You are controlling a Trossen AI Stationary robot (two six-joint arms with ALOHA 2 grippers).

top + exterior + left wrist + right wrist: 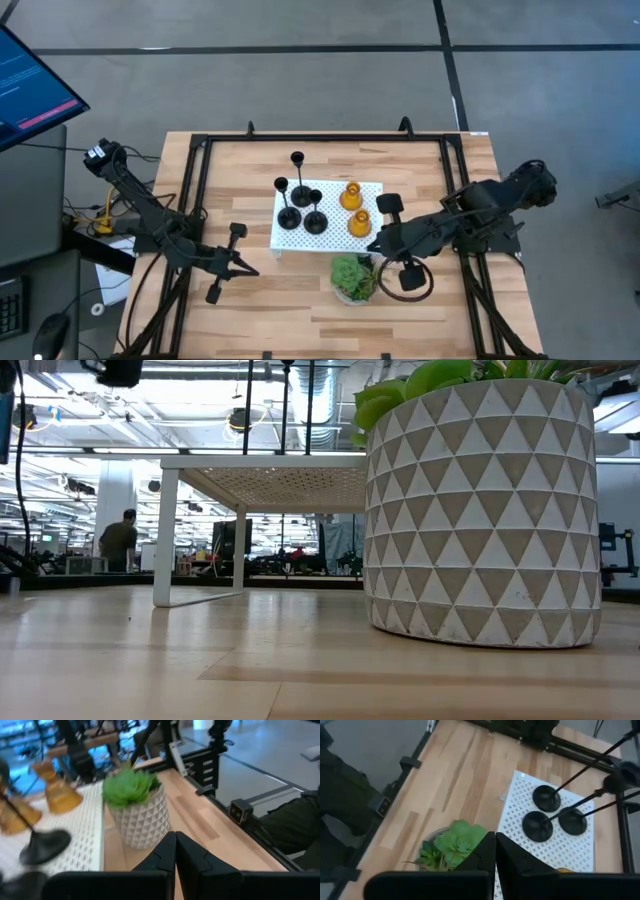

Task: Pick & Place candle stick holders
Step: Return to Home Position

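Plant pot (480, 510) looms; five candle stick holders (314, 222) crowd the shelf (330, 238), so left gripper (252, 271) and right gripper (372, 246) flank it, clenched empty.

I operate in a robotics lab inside an open industrial hall. Indicators: wooden table (280, 310) in a black metal frame (320, 137), grey concrete floor (250, 90) with marked lines, monitor (30, 85) beside me, exposed ceiling ducts (310, 400), a person (120, 542) among distant workstations.

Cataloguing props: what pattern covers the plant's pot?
Repeating triangles, white and greyish, cover the round plant pot; clearest in the low view.
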